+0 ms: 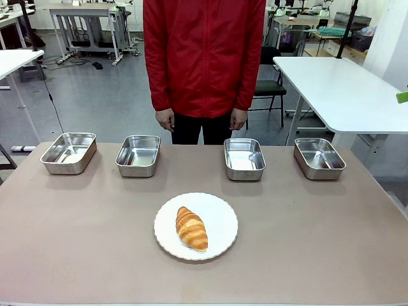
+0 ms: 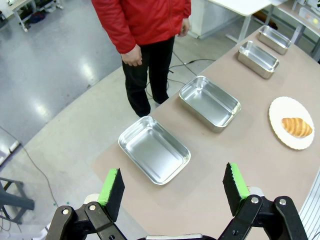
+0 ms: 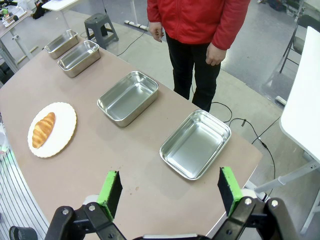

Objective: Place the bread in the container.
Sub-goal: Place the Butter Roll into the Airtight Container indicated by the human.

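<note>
Tan matte tabletop (image 1: 319, 248) in a bright workshop. Left gripper (image 2: 173, 181) released, black fingers with green pads (image 2: 111, 192) spread wide and nothing between them, held high over the table's left end. Right gripper (image 3: 169, 182) likewise spread and empty, high over the right end.

Ahead of both, shiny rectangular stainless-steel pans (image 1: 138, 155) with rounded corners and rolled rims: four in a row along the far edge, all empty, well apart from one another.

Nearer the robot, at mid-table, a round white scallop-edged plate (image 1: 220, 213). Lying on it, a little left of its centre, a golden-brown ridged croissant (image 1: 191, 228) with darker tapered ends, touched by neither gripper.

Probably light, flaky and easily crushed, tips likely to snap. Best taken across the thick middle, jaws straddling the width and closed gently. Plate loose on the table, so liable to slide if nudged. Any of the four pans a possible target; no telling which.

Beyond the pans, a person (image 1: 204, 57) in a red jacket at the far side, hands (image 1: 165, 118) hanging down, off the table. Behind, grey polished floor (image 1: 95, 95), white workbenches (image 1: 338, 89), a black chair (image 1: 271, 89).
</note>
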You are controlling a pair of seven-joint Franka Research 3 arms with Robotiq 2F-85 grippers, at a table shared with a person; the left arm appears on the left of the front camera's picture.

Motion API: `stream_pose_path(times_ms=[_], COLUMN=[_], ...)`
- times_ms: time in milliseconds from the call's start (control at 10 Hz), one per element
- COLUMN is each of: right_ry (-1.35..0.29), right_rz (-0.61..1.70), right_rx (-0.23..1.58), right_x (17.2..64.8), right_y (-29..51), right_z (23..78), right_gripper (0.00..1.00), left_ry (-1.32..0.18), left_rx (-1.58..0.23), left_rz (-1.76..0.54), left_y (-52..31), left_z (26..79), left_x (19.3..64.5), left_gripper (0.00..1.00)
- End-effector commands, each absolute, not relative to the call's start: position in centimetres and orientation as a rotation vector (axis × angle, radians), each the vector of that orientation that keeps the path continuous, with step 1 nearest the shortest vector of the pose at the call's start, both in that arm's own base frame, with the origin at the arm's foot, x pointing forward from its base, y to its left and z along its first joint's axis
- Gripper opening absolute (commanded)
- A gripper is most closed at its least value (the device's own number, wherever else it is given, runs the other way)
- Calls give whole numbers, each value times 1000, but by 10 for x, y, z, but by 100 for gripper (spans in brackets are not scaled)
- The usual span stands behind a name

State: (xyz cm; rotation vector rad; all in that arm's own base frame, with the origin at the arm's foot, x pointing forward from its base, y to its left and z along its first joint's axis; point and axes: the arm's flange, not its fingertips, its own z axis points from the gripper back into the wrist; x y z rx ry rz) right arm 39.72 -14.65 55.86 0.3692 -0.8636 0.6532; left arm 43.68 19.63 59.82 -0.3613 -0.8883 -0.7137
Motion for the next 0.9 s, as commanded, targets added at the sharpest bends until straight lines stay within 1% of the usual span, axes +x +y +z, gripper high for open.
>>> stream_pose_path(times_ms=[0, 800], right_ry=[-879, -879], right_rz=[660, 660], right_rx=[375, 375], right_x=[397, 397], right_y=[-146, -146], right_z=[560, 560], right_gripper=[100, 100], left_ry=[-891, -891], left_rx=[-362, -362], left_rz=[-732, -732], left_y=[196, 196], left_z=[598, 598], left_x=[436, 436], left_gripper=[100, 100])
